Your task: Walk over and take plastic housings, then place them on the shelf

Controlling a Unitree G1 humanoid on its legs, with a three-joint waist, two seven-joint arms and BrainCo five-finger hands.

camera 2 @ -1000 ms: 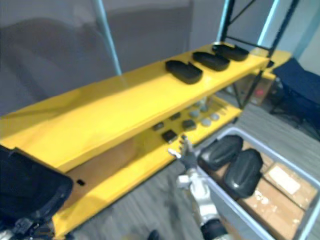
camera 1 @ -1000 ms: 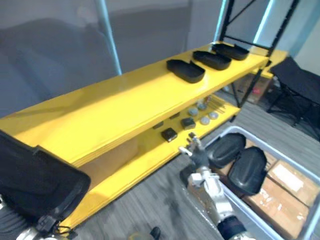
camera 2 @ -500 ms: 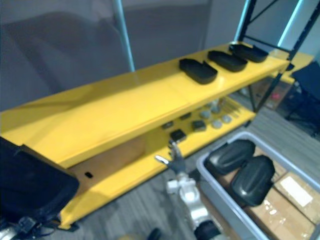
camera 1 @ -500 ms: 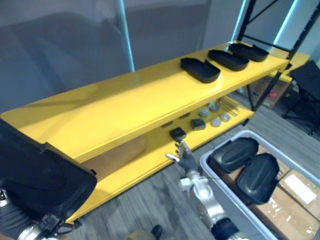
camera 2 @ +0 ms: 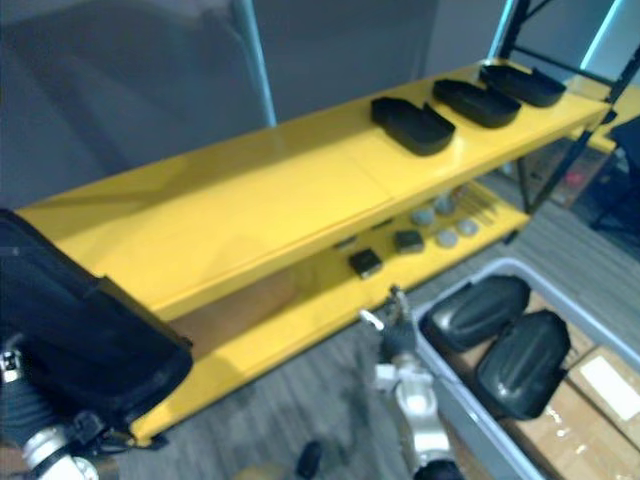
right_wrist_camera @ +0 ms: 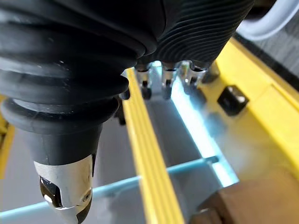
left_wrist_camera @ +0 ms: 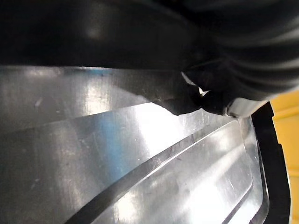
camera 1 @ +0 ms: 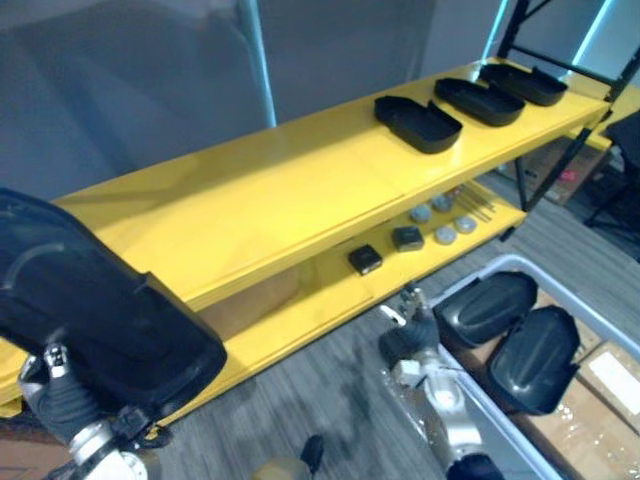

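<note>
while on grey plank floor, yellow shelf (camera 1: 265, 205)

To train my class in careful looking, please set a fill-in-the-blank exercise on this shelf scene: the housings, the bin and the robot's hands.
1. The top board of the yellow shelf bears ___ black housings.
2. The grey bin holds ___ housings.
3. The small parts lie on the shelf's ___ board.
4. The left hand carries a large black ___; the right hand is open and empty.
Missing words: three; two; lower; housing.
</note>
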